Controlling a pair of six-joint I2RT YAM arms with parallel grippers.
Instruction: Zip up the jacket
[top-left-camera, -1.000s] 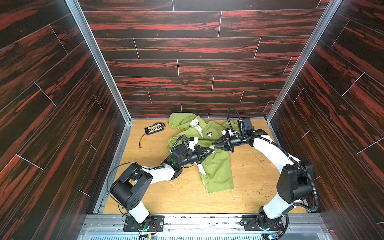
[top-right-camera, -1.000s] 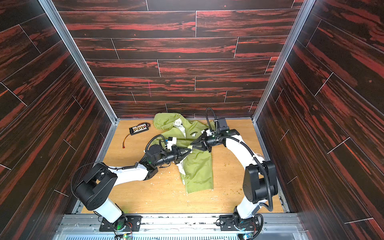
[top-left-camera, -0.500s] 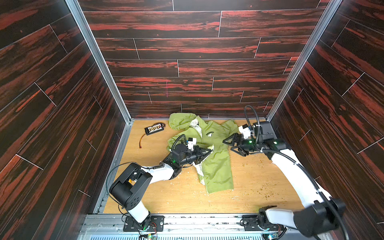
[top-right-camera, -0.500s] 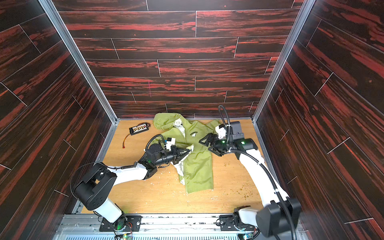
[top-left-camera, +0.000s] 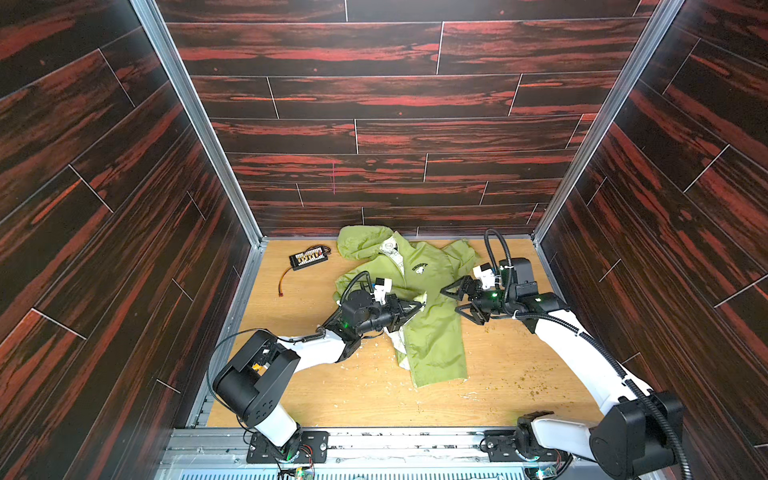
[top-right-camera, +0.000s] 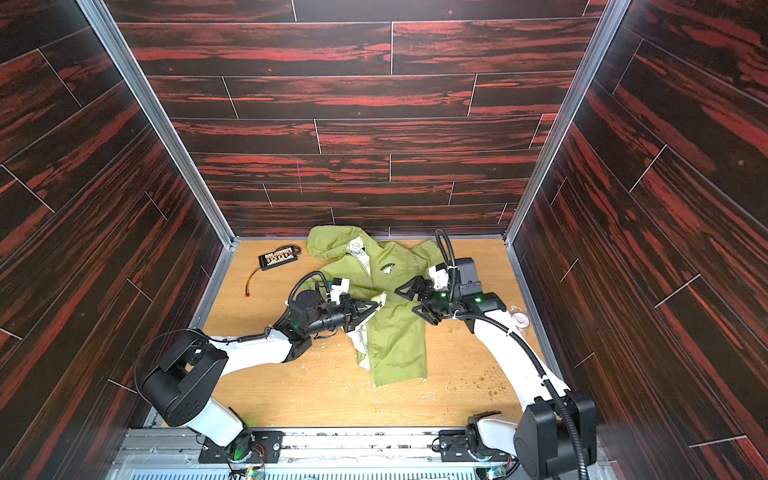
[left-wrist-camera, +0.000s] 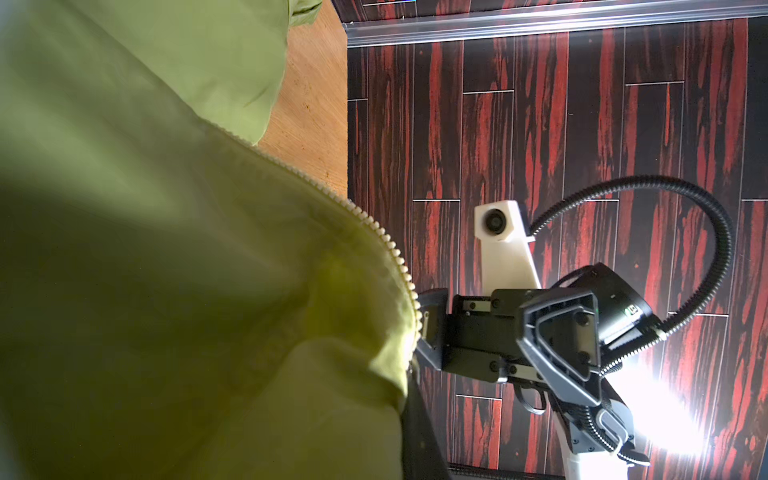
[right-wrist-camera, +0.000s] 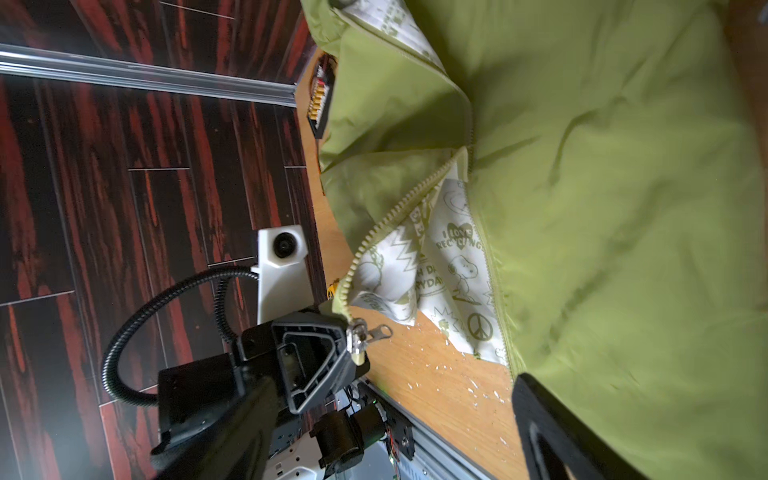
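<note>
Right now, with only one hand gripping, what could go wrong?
The left hand pinches the zipper end by the slider; pulling may just drag the thin jacket. The right hand is open, holding nothing, so the other zipper side lies unanchored. The small pull tab dangles free and looks easy to miss.

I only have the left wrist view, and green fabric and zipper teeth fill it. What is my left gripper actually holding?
Observer: The left gripper is shut on the zipper edge of the jacket, right at the metal slider.
Operator: Is the pull tab pinched too?
Observer: No, the pull tab sticks out free beyond the grip.
Operator: And the two zipper sides?
Observer: Apart near the slider, with white printed lining showing between them.
</note>
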